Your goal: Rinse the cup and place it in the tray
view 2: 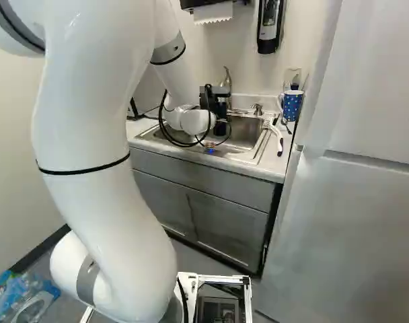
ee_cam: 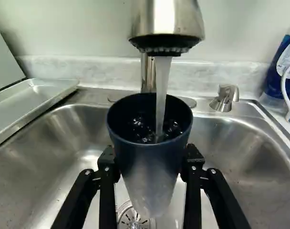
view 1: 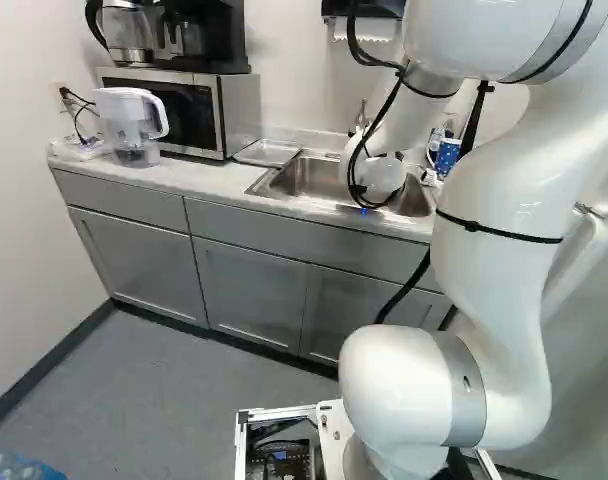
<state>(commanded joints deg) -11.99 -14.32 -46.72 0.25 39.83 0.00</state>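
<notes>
My gripper [view 2: 214, 99] shows dark over the sink in the right base view, its fingertips hidden there. In the wrist view the gripper [ee_cam: 151, 160] is shut on a dark blue cup [ee_cam: 147, 167], one finger at each side. The cup is upright, its mouth under the metal faucet [ee_cam: 166, 21]. A stream of water [ee_cam: 162, 90] falls from the faucet into the cup, where the surface bubbles. The metal tray [ee_cam: 37, 98] lies on the counter beside the sink; in the left base view the tray [view 1: 267, 152] is next to the microwave.
The sink basin [ee_cam: 59, 152] surrounds the cup, with a drain below. A soap pump [ee_cam: 224, 98] stands behind the basin. A spotted mug [view 2: 292, 105] and a brush [view 2: 277, 133] are on the counter by the fridge [view 2: 352, 195]. A water pitcher [view 1: 131, 125] stands near the microwave [view 1: 194, 108].
</notes>
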